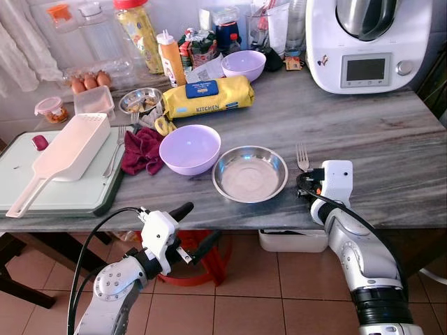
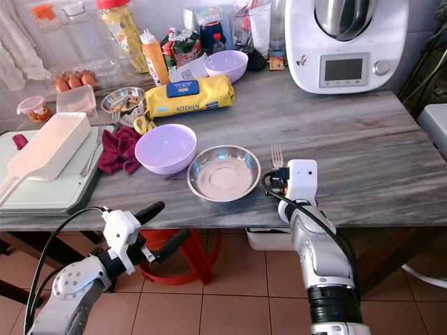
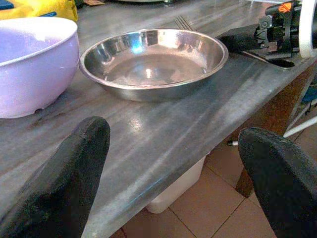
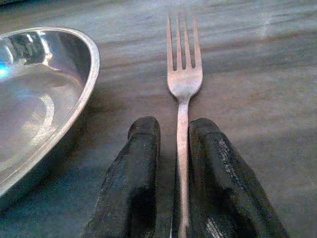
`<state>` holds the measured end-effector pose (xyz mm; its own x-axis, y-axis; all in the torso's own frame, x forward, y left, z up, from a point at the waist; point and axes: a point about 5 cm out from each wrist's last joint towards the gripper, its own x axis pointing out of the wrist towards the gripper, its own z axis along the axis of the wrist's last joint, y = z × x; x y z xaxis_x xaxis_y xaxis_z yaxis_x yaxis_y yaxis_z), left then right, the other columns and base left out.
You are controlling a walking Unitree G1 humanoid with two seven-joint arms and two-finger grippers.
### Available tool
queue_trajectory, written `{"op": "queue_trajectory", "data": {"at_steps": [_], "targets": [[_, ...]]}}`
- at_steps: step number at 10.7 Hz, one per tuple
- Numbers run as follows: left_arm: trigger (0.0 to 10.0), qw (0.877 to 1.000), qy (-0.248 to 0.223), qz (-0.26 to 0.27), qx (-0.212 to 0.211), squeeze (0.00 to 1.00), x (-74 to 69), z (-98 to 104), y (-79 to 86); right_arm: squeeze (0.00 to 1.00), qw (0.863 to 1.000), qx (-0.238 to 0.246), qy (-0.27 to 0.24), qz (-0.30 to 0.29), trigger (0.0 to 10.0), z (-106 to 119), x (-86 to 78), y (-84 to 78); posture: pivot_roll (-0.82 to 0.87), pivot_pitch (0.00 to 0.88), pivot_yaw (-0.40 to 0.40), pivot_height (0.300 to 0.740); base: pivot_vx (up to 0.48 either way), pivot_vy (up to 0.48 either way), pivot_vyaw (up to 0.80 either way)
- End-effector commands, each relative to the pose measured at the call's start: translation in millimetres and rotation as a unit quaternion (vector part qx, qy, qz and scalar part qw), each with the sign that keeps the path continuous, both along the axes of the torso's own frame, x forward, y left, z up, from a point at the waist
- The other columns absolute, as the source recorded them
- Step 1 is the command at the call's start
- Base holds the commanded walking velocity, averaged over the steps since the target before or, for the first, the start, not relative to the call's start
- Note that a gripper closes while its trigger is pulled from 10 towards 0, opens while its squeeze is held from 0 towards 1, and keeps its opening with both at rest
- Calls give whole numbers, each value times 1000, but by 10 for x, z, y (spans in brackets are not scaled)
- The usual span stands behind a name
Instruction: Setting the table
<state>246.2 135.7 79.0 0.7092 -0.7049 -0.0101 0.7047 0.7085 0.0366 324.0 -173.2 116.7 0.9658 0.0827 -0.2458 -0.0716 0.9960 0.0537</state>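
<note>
Right gripper [image 4: 181,173], jaws slightly open around the silver metal fork [image 4: 183,74], sets it beside the shallow round steel dish [image 1: 249,174] on the grey tabletop [image 1: 377,132]; left gripper [image 1: 197,228] idle, jaws spread (more cutlery likely remains)

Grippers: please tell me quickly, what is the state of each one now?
Left gripper: open, holding nothing, in front of the table edge.
Right gripper: slightly open around the fork, beside the steel bowl.

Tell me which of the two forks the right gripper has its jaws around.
The fork lying right of the steel plate, its handle between the right gripper's jaws. The other fork lies on the cutting board, untouched.
</note>
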Motion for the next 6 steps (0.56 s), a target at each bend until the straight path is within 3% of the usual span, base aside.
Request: {"op": "queue_trajectory", "data": {"at_steps": [1, 6], "targets": [[10000, 1000, 5, -4, 8, 0, -25, -34, 17, 1000, 1000, 2, 19, 1, 10000, -81, -13, 15, -128, 89, 141, 740, 0, 0, 0], [10000, 1000, -2, -11, -9, 0, -15, 42, -34, 1000, 1000, -5, -4, -14, 10000, 19, -16, -80, -132, 83, 135, 740, 0, 0, 0]]}}
